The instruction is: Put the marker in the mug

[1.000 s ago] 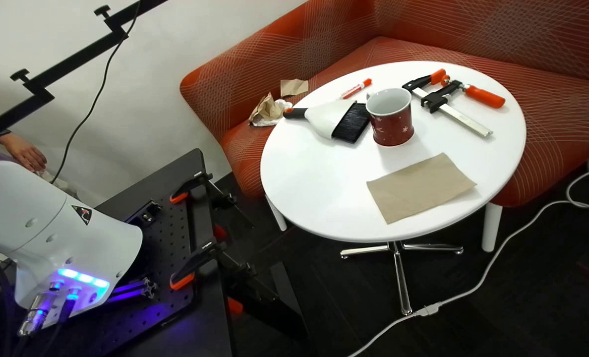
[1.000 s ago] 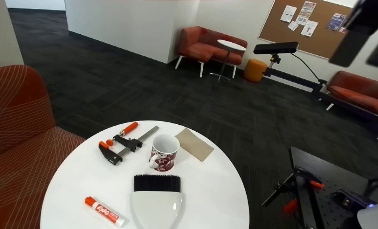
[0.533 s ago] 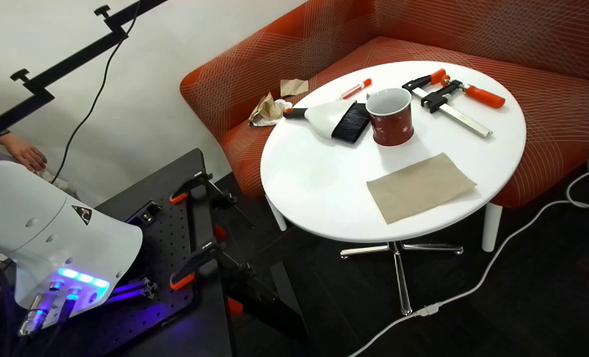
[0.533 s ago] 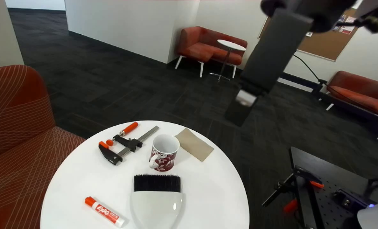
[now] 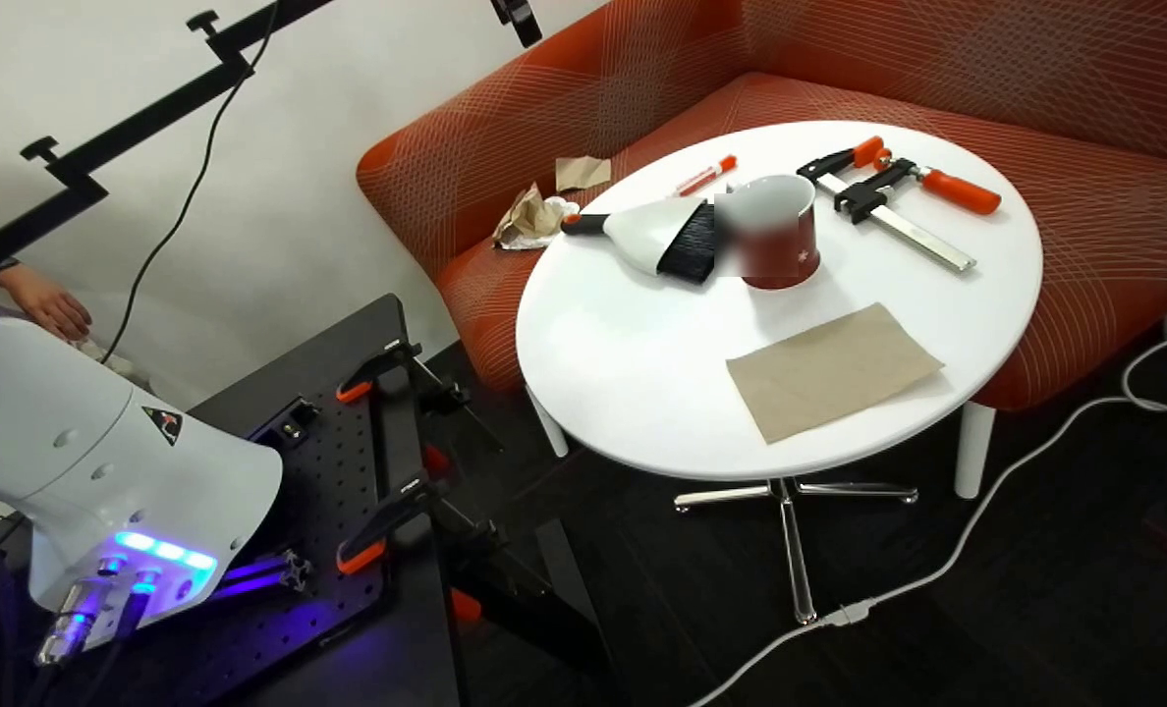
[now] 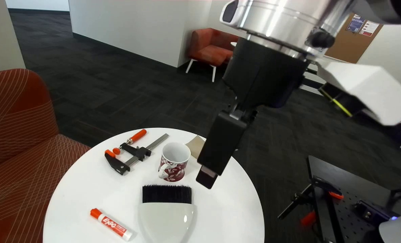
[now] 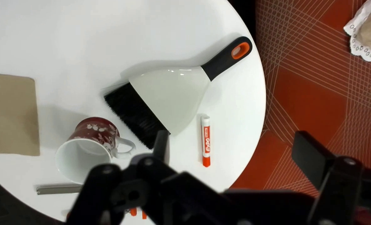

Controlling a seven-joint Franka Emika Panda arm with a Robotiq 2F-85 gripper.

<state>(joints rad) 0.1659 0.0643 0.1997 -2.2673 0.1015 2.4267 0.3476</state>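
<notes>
Marker (image 7: 205, 142) between brush (image 7: 171, 98), table edge (image 7: 262, 103); room both sides; tool (image 7: 232, 142) spread.

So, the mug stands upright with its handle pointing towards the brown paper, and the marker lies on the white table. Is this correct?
Almost: the handle points away from the brown paper, towards the marker, as the wrist view shows. The mug does stand upright, and the marker lies on the white table.

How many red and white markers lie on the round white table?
1: the red and white marker, lying beside the black-bristled white brush. No other is visible.
</notes>
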